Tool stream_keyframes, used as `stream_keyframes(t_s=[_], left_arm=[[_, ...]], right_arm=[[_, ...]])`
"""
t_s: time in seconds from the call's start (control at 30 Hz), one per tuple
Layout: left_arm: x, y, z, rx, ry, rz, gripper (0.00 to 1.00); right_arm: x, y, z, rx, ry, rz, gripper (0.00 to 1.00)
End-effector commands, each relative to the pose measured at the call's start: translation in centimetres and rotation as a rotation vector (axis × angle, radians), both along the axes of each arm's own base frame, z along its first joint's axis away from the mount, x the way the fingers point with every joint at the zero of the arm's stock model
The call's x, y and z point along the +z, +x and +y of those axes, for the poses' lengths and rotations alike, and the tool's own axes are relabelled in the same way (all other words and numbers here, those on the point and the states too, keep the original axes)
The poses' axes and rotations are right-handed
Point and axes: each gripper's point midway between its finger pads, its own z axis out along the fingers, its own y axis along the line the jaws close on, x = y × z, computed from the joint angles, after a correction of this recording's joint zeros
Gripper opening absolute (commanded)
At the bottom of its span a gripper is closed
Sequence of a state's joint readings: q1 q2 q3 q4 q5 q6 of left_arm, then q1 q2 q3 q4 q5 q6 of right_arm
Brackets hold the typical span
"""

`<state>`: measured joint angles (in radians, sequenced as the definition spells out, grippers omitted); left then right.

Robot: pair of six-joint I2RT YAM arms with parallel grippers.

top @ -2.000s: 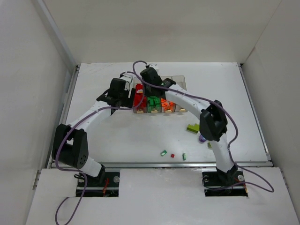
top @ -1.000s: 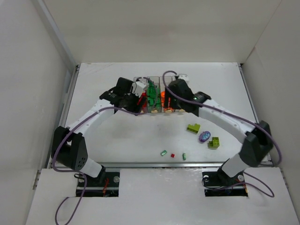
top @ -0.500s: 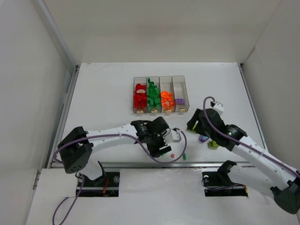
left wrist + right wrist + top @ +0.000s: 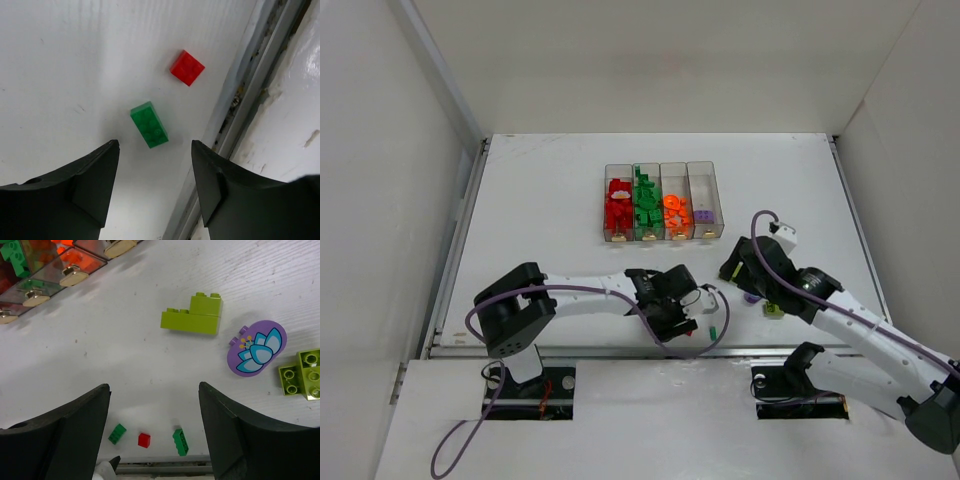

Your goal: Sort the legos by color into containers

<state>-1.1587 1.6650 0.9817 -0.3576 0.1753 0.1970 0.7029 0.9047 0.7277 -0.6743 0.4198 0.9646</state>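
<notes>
Left wrist view: left gripper (image 4: 154,162) hangs low over the table (image 4: 65,60), jaws about half apart with nothing in them. Just ahead of the gap is a green brick (image 4: 149,125), flat, studs up, long axis running diagonally from upper left to lower right. Near it but not touching sits a square red brick (image 4: 187,67), turned like a diamond. Both lie close to the metal rail (image 4: 240,100) at the near table edge.

Right wrist view: right gripper (image 4: 154,395) is wide and holding nothing. Ahead lie a lime stepped brick (image 4: 192,316), long axis roughly across the frame, a purple oval (image 4: 257,347) with a flower print, and a lime block (image 4: 301,374) just beside the oval.

Top view: the clear bins (image 4: 663,168) sit mid-table, well away from both grippers, long axes pointing away from the arms, holding red, green, orange and purple bits from left to right.
</notes>
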Motion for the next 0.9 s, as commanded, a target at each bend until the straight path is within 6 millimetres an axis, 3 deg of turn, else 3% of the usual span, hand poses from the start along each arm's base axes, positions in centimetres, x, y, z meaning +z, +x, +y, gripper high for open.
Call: stream_keyframes(t_s=[0.0,0.23,0.43,0.7,0.8,0.83,0.87], left_arm=[[1.6,1.0,-2.0,0.032,-0.082,-0.043,0.55],[0.3,0.7,-2.1,0.045,-0.097,-0.009,0.38],[-1.3,0.5,-1.6,0.036,-0.057,0.003,0.38],[-2.1,1.3,-1.3,0.058,-0.026,-0.015,0.35],[-2.2,1.9,-0.8,0.064,0.000,-0.048,0.07],[-2.4,2.0,-0.2,0.073,0.020,-0.040,0.00],[-2.1,2.2,-0.3,0.077,0.023,-0.050,0.00]], right_arm=[[1.4,0.5,0.3,-0.010,0.014,-0.045,0.77],[2.0,0.6,0.1,-0.002,0.006,-0.064,0.77],[2.9,0.6,-0.1,-0.003,0.013,-0.091,0.77],[3.0,0.3,-0.3,0.006,-0.001,-0.094,0.77],[3.3,0.4,-0.2,0.006,0.005,-0.101,0.76],[3.3,0.4,-0.2,0.006,0.005,-0.101,0.76],[3.3,0.4,-0.2,0.006,0.005,-0.101,0.76]])
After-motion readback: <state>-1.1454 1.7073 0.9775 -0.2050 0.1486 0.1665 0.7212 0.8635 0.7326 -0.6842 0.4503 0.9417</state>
